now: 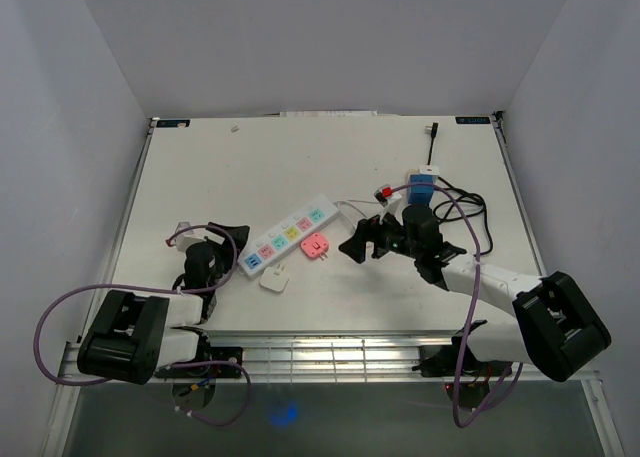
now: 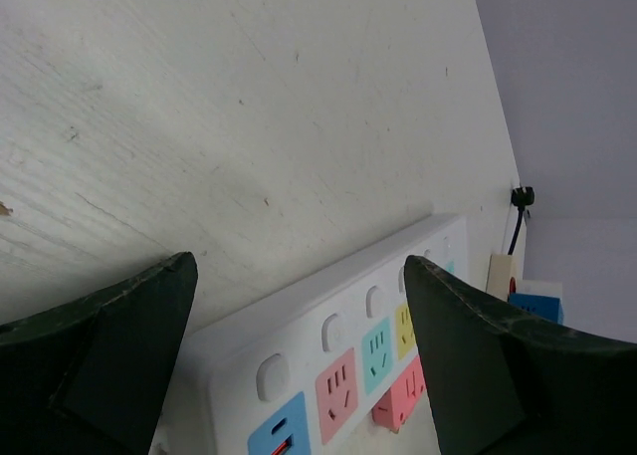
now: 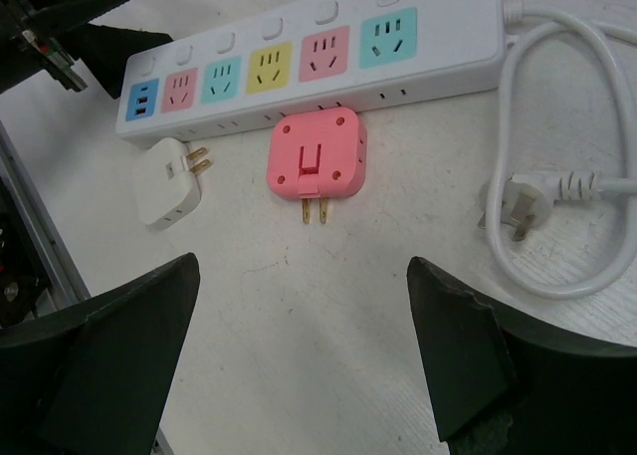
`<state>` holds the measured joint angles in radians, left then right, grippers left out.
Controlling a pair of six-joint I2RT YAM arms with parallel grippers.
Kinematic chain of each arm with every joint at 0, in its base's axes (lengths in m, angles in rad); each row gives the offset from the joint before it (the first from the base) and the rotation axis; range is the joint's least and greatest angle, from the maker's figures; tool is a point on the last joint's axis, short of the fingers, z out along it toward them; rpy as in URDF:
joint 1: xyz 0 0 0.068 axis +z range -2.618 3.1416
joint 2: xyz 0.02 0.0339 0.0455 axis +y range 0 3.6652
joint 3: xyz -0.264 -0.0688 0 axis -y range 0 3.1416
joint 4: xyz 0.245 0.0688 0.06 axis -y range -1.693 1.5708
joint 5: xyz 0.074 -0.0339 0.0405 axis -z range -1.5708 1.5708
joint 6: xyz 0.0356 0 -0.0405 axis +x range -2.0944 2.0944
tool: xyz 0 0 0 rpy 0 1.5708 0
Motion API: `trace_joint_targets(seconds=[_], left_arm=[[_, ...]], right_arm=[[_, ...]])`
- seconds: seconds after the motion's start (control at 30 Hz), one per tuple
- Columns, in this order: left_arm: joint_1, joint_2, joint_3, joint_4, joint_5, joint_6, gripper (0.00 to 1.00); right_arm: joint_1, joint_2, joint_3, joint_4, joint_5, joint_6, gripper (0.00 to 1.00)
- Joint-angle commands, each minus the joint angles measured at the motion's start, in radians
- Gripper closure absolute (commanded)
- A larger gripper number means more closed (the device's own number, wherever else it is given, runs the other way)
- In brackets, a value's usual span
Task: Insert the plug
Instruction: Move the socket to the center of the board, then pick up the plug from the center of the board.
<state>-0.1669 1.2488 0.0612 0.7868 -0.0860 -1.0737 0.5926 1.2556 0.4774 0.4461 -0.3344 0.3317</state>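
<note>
A white power strip (image 1: pixel 286 234) with coloured sockets lies slanted mid-table; it also shows in the left wrist view (image 2: pixel 348 341) and the right wrist view (image 3: pixel 309 52). A pink plug adapter (image 1: pixel 316 245) lies flat beside it, prongs pointing away from the strip (image 3: pixel 317 158). A white plug adapter (image 1: pixel 275 281) lies nearer the front edge (image 3: pixel 167 181). My left gripper (image 1: pixel 236 236) is open and empty at the strip's blue end. My right gripper (image 1: pixel 357 244) is open and empty, just right of the pink adapter.
The strip's white cable and its plug (image 3: pixel 513 208) lie right of the pink adapter. A blue and white box (image 1: pixel 421 185) with black cables (image 1: pixel 470 209) sits behind my right arm. A small black item (image 1: pixel 434 132) lies near the back edge.
</note>
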Motion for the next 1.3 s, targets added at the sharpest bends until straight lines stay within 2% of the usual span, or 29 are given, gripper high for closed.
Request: trace_joint_targets(seconds=[0.0, 0.4, 0.53, 0.67, 0.83, 0.93, 1.27], left_arm=[[-0.036, 0.018, -0.014, -0.107, 0.023, -0.012, 0.03], [-0.148, 0.006, 0.014, -0.124, 0.039, -0.019, 0.03], [-0.148, -0.048, 0.07, -0.237, -0.026, 0.023, 0.02], [-0.148, -0.094, 0.124, -0.339, -0.08, 0.055, 0.02], [-0.14, -0.118, 0.144, -0.373, -0.069, 0.058, 0.02], [-0.128, -0.13, 0.157, -0.391, -0.057, 0.057, 0.02], [-0.12, -0.203, 0.166, -0.426, -0.023, 0.078, 0.02]], right_arm=[[0.013, 0.03, 0.073, -0.035, 0.043, -0.029, 0.1], [0.211, 0.257, 0.294, -0.254, 0.325, -0.209, 0.1], [0.253, 0.335, 0.369, -0.311, 0.415, -0.273, 0.1], [0.262, 0.409, 0.441, -0.345, 0.428, -0.324, 0.1], [0.274, 0.505, 0.539, -0.398, 0.403, -0.388, 0.1], [0.291, 0.545, 0.578, -0.437, 0.449, -0.411, 0.1], [0.302, 0.591, 0.6, -0.488, 0.423, -0.405, 0.06]])
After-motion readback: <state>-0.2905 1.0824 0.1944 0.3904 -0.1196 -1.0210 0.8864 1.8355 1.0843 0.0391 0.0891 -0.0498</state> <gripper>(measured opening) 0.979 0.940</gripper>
